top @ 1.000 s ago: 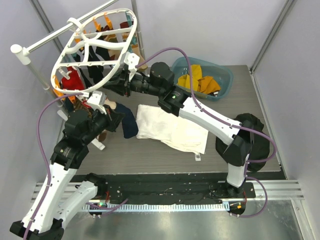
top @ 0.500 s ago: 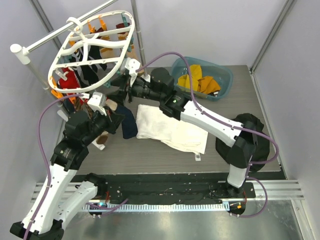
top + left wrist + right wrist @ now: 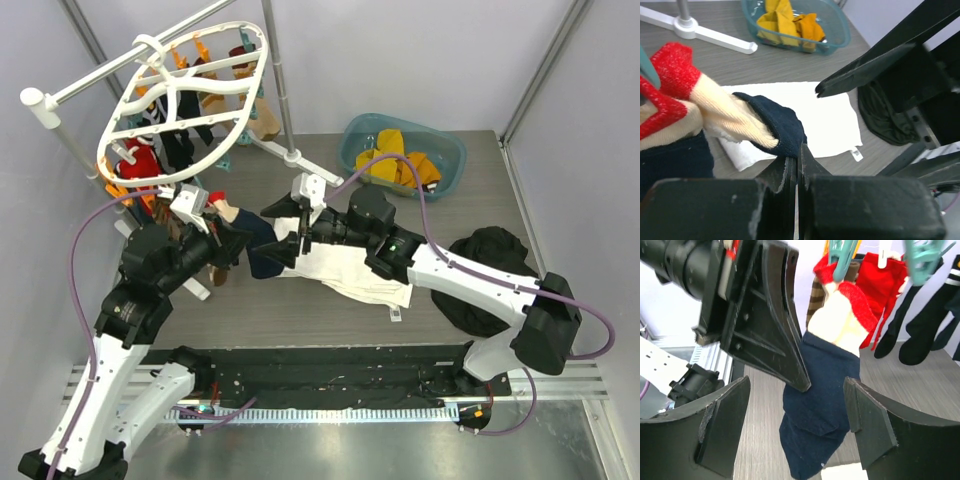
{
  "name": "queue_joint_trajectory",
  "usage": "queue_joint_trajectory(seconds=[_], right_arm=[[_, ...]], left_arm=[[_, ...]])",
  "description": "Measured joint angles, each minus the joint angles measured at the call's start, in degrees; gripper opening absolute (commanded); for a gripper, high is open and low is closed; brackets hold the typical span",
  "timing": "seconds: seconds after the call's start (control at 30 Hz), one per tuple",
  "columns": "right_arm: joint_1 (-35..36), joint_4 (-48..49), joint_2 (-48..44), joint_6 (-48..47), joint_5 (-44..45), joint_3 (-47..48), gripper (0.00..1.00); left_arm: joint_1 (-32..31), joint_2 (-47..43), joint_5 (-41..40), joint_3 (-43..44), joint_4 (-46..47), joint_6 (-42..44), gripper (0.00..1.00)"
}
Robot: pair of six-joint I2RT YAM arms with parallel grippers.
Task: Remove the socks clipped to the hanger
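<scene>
You have one hanger (image 3: 178, 92), one white cloth (image 3: 378, 285), one teal tub (image 3: 452, 165), one black heap (image 3: 500, 250) and two claws: left claw (image 3: 244, 240), right claw (image 3: 270, 236). The socks (image 3: 132, 160) are too bunched to count.

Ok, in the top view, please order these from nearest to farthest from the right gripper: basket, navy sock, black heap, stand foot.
1. Navy sock: right at the open fingers of the right gripper, on its left.
2. Stand foot: behind it, toward the back.
3. Basket: back right.
4. Black heap: far right.
</scene>
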Motion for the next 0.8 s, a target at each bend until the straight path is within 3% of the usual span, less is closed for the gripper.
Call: queue_joint_trajectory(seconds=[0.23, 0.3, 0.33, 0.37, 0.43, 0.47, 0.5, 0.57, 0.6, 0.7, 0.8], right_arm=[[0.04, 3.06, -0.46, 0.11, -0.24, -4.81, 0.83], [0.04, 3.54, -0.11, 0.11, 0.37, -5.05, 0.76], [0.04, 3.80, 0.11, 0.11, 0.90, -5.11, 0.69], [0.04, 4.13, 0.28, 0.17, 1.46, -5.16, 0.44], [0.04, 4.68, 0.70, 0.24, 3.80, -5.29, 0.23], [0.04, 4.83, 0.87, 0.68, 4.98, -5.40, 0.07], [0.07, 4.98, 0.96, 1.05, 6.14, -5.53, 0.01], [0.11, 5.55, 0.98, 1.55, 7.89, -6.10, 0.01], [0.17, 5.95, 0.96, 1.70, 8.46, -6.40, 0.01], [0.11, 6.58, 0.92, 1.99, 10.88, -7.21, 0.01], [-2.03, 5.38, 0.85, 2.89, 14.29, -7.63, 0.01]], left_arm=[[0.00, -0.28, 4.52, 1.81, 1.07, -3.32, 0.00], [0.00, -0.55, 5.84, 1.90, 1.81, -4.20, 0.00], [0.00, -0.68, 6.29, 1.90, 1.92, -4.48, 0.00], [0.00, -0.79, 6.99, 1.90, 2.14, -4.94, 0.00], [0.00, -1.11, 8.17, 1.90, 2.86, -5.64, 0.00], [0.00, -1.14, 8.61, 1.90, 3.13, -5.84, 0.00], [0.00, -1.14, 8.83, 1.90, 3.28, -5.92, 0.01], [0.00, -1.07, 8.94, 1.90, 3.48, -6.05, 0.05], [0.00, -1.07, 8.94, 1.88, 3.50, -6.08, 0.23], [0.00, -1.07, 8.17, 1.73, 3.50, -6.10, 0.65], [-0.02, -1.42, 5.64, 1.60, 3.37, -6.29, 0.86]])
